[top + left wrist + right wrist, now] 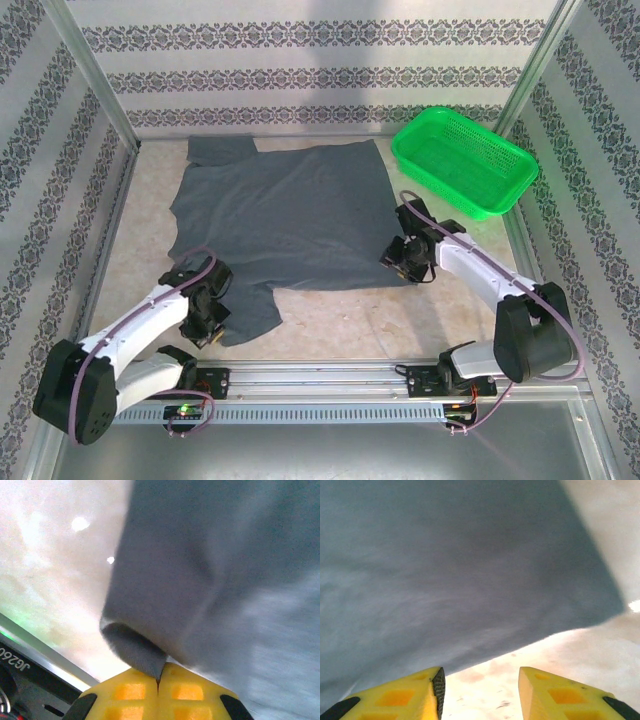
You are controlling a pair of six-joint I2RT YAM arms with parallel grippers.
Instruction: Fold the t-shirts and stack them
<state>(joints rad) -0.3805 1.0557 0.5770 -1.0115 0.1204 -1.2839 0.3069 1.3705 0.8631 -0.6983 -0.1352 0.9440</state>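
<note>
The left gripper (158, 672) has its fingers together, clamped on a fold at the 7 o'clock corner of the one t-shirt (290, 225), which lies spread mid-table. Nearby lettering (15, 664) reads "JG26", cut off. The right gripper (481, 677) has its fingers apart at the 4 o'clock hem. One green basket (465, 160) sits at 2 o'clock.

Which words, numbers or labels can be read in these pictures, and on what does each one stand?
"JG26": pale characters on the dark part at the lower left of the left wrist view. They run off the picture's edge, so the rest is unreadable.
There is no print on the t-shirt and no label on the green basket.
</note>
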